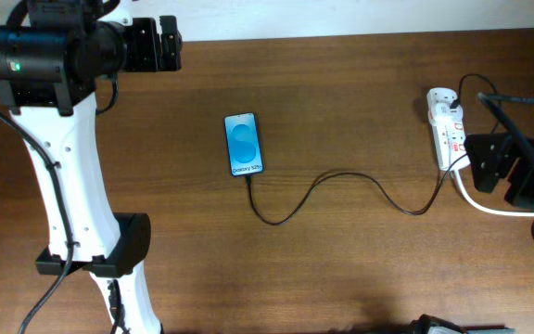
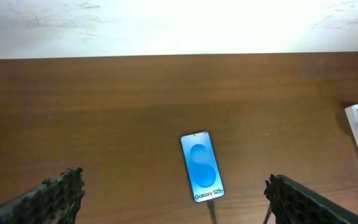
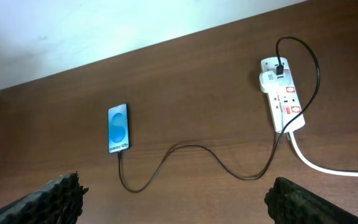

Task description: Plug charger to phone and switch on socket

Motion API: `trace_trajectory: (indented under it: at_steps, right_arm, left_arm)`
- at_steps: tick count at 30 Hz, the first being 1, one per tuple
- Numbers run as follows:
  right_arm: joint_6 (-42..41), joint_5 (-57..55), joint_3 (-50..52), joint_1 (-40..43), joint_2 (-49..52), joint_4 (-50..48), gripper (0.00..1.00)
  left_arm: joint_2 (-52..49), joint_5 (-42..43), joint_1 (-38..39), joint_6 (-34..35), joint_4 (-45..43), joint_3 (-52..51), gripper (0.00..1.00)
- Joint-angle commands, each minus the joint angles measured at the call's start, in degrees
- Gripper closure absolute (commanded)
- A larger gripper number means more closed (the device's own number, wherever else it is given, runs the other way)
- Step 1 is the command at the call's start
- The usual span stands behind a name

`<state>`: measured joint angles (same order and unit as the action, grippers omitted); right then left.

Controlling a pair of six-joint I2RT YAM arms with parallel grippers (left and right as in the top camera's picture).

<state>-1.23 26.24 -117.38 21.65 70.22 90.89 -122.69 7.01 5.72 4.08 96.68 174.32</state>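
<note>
The phone point(image 1: 244, 144) lies flat on the wooden table with its blue "Galaxy S25" screen up; it also shows in the left wrist view point(image 2: 202, 174) and the right wrist view point(image 3: 118, 129). The thin black charger cable point(image 1: 341, 176) runs from the phone's lower end in loops to the white socket strip point(image 1: 447, 130), where its plug sits; the cable also shows in the right wrist view point(image 3: 191, 149). The socket point(image 3: 281, 93) shows red-marked switches. My left gripper point(image 2: 176, 199) is open and empty, high above the table. My right gripper point(image 3: 176, 199) is open and empty, raised away from the socket.
The thick white cord point(image 1: 489, 204) leaves the socket toward the right edge. The left arm's white body point(image 1: 72, 204) stands at the left. The right arm's black body point(image 1: 517, 167) sits beside the socket. A pale wall point(image 2: 166, 25) borders the table's far edge.
</note>
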Motion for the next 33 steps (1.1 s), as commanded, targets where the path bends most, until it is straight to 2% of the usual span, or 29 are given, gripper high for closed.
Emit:
trace_trajectory:
  at_steps: [1, 10, 15, 20, 24, 26, 28, 29, 33]
  right_arm:
    - [0.6, 0.1, -0.1, -0.3, 1.4, 0.0, 0.02]
    - [0.6, 0.1, -0.1, -0.3, 10.3, 0.0, 0.02]
    - [0.6, -2.1, -0.1, -0.3, 18.7, 0.5, 0.02]
    - [1.0, 3.6, -0.1, -0.7, 21.8, 2.6, 0.02]
    - [20.7, 3.5, 0.9, -8.2, 21.5, 2.3, 0.01]
    - [21.2, 3.1, 4.0, -13.2, 19.1, -5.7, 0.02]
    - [21.2, -0.7, 14.5, -20.9, 12.5, -22.6, 0.02]
    - [21.5, -3.0, 18.8, -23.0, 10.1, -27.4, 0.02]
    - [29.8, -4.7, 40.2, -26.4, -3.4, -45.7, 0.02]
  left_arm:
    - [-0.1, -0.4, 0.2, -0.7, 0.0, 0.1, 0.01]
    - [-0.1, -0.4, 0.2, -0.7, 0.0, 0.1, 0.01]
    - [-0.1, -0.4, 0.2, -0.7, 0.0, 0.1, 0.01]
    - [-0.1, -0.4, 0.2, -0.7, 0.0, 0.1, 0.01]
    - [-0.1, -0.4, 0.2, -0.7, 0.0, 0.1, 0.01]
    - [-0.1, -0.4, 0.2, -0.7, 0.0, 0.1, 0.01]
    - [-0.1, -0.4, 0.2, -0.7, 0.0, 0.1, 0.01]
    - [-0.1, -0.4, 0.2, -0.7, 0.0, 0.1, 0.01]
    - [-0.1, -0.4, 0.2, -0.7, 0.0, 0.1, 0.01]
